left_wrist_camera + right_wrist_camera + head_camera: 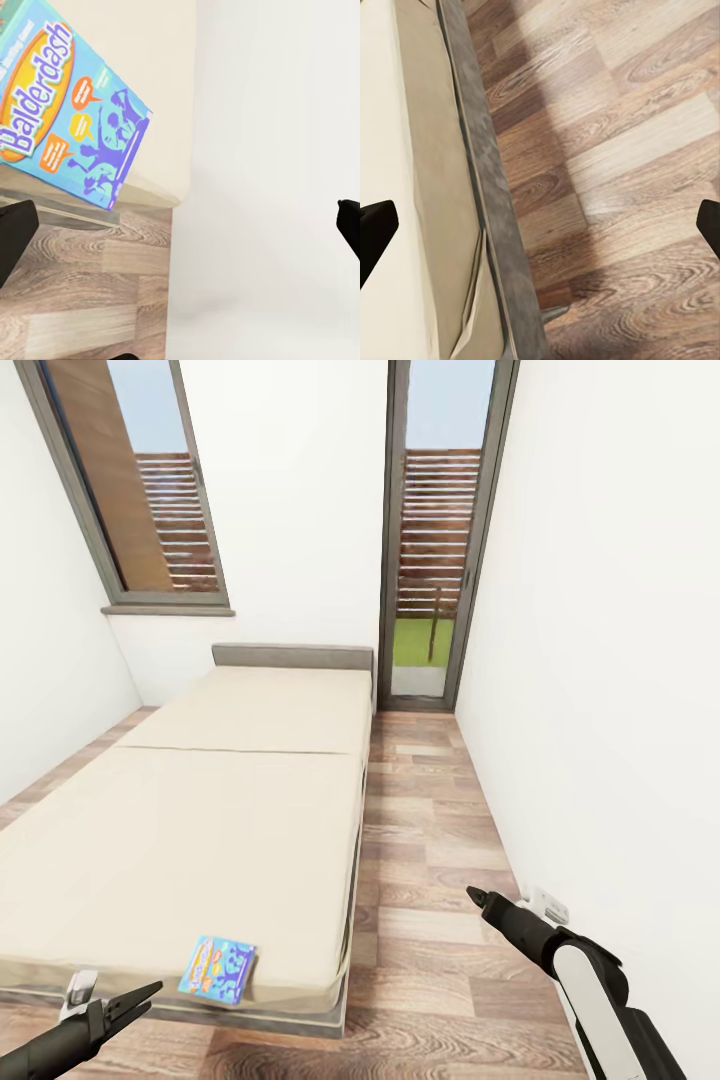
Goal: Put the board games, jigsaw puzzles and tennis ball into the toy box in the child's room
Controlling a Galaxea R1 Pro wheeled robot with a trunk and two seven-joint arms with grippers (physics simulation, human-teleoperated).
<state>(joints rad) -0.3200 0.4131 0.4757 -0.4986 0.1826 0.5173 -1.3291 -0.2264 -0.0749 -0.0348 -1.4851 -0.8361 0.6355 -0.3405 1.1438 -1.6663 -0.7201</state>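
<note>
Balderdash board game (217,969): flat light-blue box, orange logo, purple figures, lying face-up and slightly skewed at near edge of bed (200,830); cream mattress, thin grey frame, one corner overhanging the mattress edge.

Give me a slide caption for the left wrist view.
Open left pincer faces a blue Balderdash board game at the bed edge.

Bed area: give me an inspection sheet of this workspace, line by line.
Surface: bed, cream mattress, grey frame, bare except for one box.
Job's things: Balderdash game lying flat at the mattress's near edge.
Clutter: nothing seen.
Grippers: left gripper open, empty, just short of the game; right gripper open, empty, over the floor beside the bed.
Cables: nothing seen.
Surroundings: white walls, window, glass door, wood planks.
</note>
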